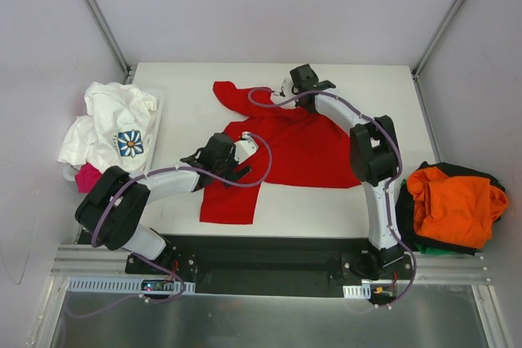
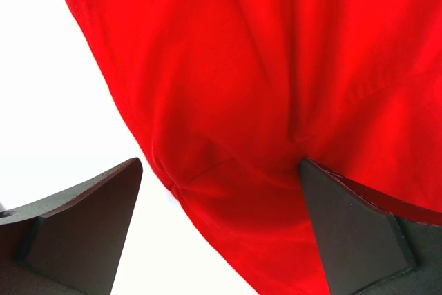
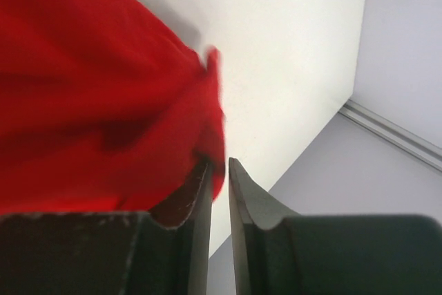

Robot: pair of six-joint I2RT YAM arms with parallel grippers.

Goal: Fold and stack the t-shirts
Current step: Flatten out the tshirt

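A plain red t-shirt (image 1: 294, 148) lies spread on the white table (image 1: 188, 95). My left gripper (image 1: 225, 164) is low over the shirt's left edge. In the left wrist view it is open (image 2: 221, 195), with the red cloth (image 2: 276, 88) and its edge between the wide-apart fingers (image 2: 349, 229). My right gripper (image 1: 287, 92) is at the shirt's far edge. In the right wrist view its jaws (image 3: 219, 167) are almost closed, with the red cloth (image 3: 90, 101) loose by their tips.
A white t-shirt with a blue flower print (image 1: 114, 124) is bunched at the left edge, over a pink one (image 1: 86, 177). An orange t-shirt (image 1: 453, 201) lies on dark and green cloth (image 1: 424, 244) at the right. Walls enclose the table.
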